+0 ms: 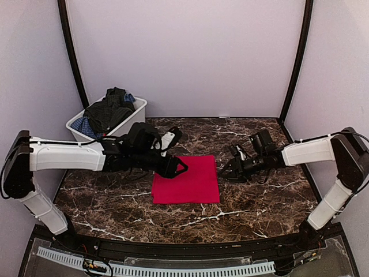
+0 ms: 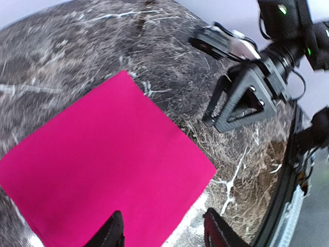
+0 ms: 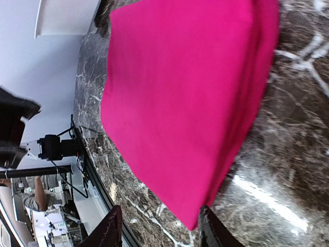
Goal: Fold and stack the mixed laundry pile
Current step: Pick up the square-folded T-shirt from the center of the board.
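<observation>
The folded red cloth (image 1: 187, 183) lies flat on the marble table (image 1: 262, 202), beneath the left gripper (image 1: 180, 167) and just ahead of the right gripper (image 1: 229, 170). Both pincers stand half-open, holding nothing.

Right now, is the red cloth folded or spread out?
Folded: the red cloth is a flat square, its edge layered in the right wrist view.

The table (image 1: 253, 208) was dark brown marble shot with white veins, glossy where the light caught it. Plain pale walls (image 1: 184, 57) closed it in on three sides, a thin black pole (image 1: 72, 52) curving up each back corner. A white bin (image 1: 138, 112) sat far left.
</observation>
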Action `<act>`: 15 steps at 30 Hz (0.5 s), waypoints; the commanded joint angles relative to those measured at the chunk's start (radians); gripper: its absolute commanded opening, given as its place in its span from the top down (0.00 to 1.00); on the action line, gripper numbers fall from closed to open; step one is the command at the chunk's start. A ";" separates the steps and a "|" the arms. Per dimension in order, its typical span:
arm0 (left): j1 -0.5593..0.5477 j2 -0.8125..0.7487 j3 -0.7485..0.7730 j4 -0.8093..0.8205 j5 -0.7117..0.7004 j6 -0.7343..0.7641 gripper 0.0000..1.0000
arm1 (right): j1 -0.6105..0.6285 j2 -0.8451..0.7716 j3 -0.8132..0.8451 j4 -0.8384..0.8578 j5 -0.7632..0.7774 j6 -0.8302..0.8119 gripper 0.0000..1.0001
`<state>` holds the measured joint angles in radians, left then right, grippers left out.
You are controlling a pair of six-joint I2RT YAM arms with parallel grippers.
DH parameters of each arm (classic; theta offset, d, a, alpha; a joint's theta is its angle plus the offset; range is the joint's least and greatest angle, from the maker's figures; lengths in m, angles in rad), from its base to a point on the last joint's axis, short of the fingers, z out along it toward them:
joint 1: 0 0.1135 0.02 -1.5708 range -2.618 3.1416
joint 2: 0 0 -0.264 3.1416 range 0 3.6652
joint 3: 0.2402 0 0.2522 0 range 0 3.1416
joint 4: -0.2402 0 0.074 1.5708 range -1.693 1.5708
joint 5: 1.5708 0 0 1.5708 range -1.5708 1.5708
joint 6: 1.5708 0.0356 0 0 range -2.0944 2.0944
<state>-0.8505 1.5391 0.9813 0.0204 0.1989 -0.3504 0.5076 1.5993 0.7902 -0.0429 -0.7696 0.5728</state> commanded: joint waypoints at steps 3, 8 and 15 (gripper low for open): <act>-0.191 0.167 0.197 -0.160 -0.157 0.396 0.56 | -0.084 -0.090 -0.058 -0.083 0.056 0.022 0.52; -0.273 0.332 0.338 -0.237 -0.145 0.530 0.57 | -0.101 -0.135 -0.093 -0.087 0.049 0.033 0.51; -0.335 0.498 0.476 -0.280 -0.238 0.652 0.58 | -0.125 -0.138 -0.162 -0.013 0.002 0.060 0.50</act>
<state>-1.1709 2.0003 1.3849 -0.2024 0.0341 0.1936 0.3958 1.4754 0.6613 -0.1024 -0.7399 0.6151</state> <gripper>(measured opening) 0.425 0.501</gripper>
